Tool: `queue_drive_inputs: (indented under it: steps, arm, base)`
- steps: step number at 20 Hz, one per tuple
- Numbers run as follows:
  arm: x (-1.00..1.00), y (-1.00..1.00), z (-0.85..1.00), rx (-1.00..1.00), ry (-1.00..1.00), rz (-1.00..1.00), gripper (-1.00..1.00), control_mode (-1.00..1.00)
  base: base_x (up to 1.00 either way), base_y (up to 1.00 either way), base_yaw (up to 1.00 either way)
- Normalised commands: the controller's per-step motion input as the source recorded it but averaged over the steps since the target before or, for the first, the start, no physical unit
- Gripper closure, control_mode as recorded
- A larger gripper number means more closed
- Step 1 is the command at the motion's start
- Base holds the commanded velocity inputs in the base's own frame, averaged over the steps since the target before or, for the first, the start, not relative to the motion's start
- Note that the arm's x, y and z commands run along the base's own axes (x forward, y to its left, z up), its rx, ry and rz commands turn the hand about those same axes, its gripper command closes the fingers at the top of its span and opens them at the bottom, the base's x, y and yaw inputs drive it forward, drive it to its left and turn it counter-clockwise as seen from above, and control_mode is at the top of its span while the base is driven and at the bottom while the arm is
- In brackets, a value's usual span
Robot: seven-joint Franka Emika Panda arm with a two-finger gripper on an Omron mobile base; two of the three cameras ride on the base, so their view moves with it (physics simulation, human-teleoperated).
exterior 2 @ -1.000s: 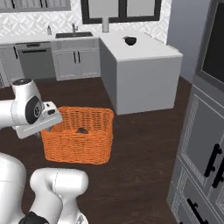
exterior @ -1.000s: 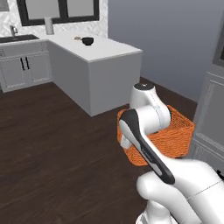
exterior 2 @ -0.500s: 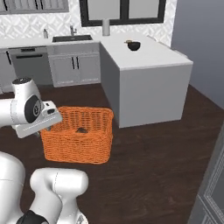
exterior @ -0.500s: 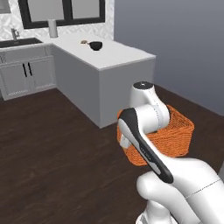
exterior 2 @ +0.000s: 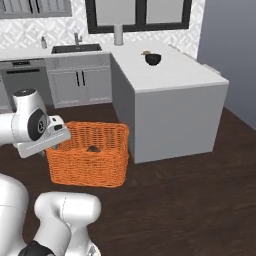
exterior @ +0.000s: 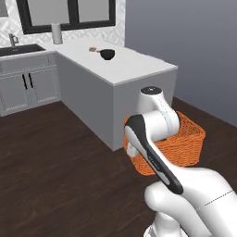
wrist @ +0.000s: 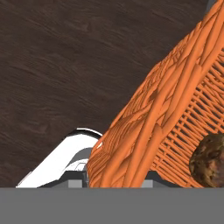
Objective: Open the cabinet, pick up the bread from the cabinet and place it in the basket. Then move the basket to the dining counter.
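I see the basket (exterior 2: 87,160) as boxy orange wicker, held up off the dark wood floor (exterior 2: 190,200) | bread (wrist: 209,162), a mottled brown lump, lies inside it | gripper hidden behind the basket rim, can't tell its opening | dining counter (exterior 2: 175,75), white slab on grey sides, looms nearer than half a second ago; the base has driven closer.

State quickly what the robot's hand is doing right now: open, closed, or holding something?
Hand: closed on the rim of the orange basket, with the bread inside.
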Motion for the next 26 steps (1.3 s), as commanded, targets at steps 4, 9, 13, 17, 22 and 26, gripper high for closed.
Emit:
queue_drive_inputs:
  steps: [4, 9, 13, 17, 22, 26]
  arm:
    - [0.00, 0.00, 0.00, 0.00, 0.00, 0.00, 1.00, 1.00]
    - [0.00, 0.00, 0.00, 0.00, 0.00, 0.00, 1.00, 1.00]
    - [0.00, 0.00, 0.00, 0.00, 0.00, 0.00, 1.00, 1.00]
    - [0.00, 0.00, 0.00, 0.00, 0.00, 0.00, 1.00, 1.00]
    - [0.00, 0.00, 0.00, 0.00, 0.00, 0.00, 1.00, 1.00]
    - [0.00, 0.00, 0.00, 0.00, 0.00, 0.00, 1.00, 1.00]
  base:
    - [1.00, -0.31, -0.05]
    - [1.00, -0.65, -0.02]
    - [1.00, -0.73, 0.00]
    - [1.00, -0.50, 0.00]
    - [1.00, -0.13, 0.03]
    - [1.00, -0.04, 0.04]
